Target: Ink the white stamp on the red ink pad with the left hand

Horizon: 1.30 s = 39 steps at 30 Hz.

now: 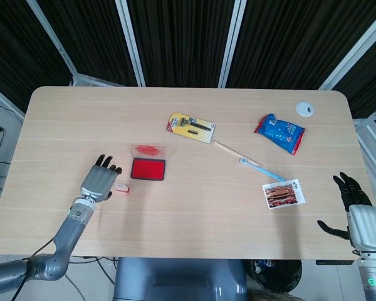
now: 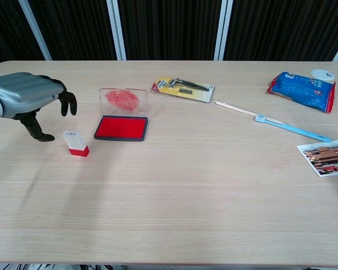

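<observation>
The white stamp [image 1: 121,187] [image 2: 75,143] with a red base lies on the table, just left of the red ink pad [image 1: 148,169] [image 2: 121,127]. The pad's clear lid [image 2: 123,100] stands open behind it, smeared with red. My left hand [image 1: 99,180] [image 2: 29,97] hovers immediately left of the stamp and slightly above it, fingers apart and curved down, holding nothing. My right hand [image 1: 357,210] hovers open above the table's near right edge, far from the stamp.
A packaged razor [image 1: 190,126] lies behind the pad. Right of centre lie a thin stick with a blue handle [image 1: 249,162], a photo card [image 1: 283,193], a blue snack bag [image 1: 280,132] and a white round cap [image 1: 304,108].
</observation>
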### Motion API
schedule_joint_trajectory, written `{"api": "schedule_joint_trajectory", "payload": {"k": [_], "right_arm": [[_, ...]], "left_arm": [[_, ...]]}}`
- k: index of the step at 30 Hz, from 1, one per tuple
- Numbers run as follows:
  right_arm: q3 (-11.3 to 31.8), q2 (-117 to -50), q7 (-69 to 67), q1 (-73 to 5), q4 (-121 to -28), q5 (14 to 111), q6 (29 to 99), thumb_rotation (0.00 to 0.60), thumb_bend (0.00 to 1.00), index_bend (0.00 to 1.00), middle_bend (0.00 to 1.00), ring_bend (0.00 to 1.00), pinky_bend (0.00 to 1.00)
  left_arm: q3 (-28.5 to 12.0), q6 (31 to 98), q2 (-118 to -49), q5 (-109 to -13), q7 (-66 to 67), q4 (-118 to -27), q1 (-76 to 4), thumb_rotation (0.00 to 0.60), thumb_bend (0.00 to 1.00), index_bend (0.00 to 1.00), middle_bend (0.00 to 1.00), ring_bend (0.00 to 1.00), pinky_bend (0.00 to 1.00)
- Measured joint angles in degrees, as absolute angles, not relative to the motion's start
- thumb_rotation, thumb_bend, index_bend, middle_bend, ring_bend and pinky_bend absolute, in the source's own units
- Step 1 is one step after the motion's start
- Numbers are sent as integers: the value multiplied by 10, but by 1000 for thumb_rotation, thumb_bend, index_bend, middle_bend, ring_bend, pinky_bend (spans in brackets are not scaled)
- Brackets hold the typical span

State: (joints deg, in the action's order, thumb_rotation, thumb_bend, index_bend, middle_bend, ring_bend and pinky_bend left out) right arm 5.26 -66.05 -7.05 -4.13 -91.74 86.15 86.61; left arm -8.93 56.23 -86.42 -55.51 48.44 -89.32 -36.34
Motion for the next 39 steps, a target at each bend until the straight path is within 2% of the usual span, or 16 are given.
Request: {"api": "schedule_joint_trajectory", "payload": {"k": [17,39], "right_arm": [[53,-659,-79,-42,-918,858,863,600,76,0,0,0,186],[53,-659,-84,-41,-919,857,864,600,94,0,0,0,186]], "left_arm": [[-62,555,-918,-530,499,-840,-396,600,263,388,394,100,102],[-46,564,-932,-516,490,-815,-408,600,311,491,495,131,102]]}}
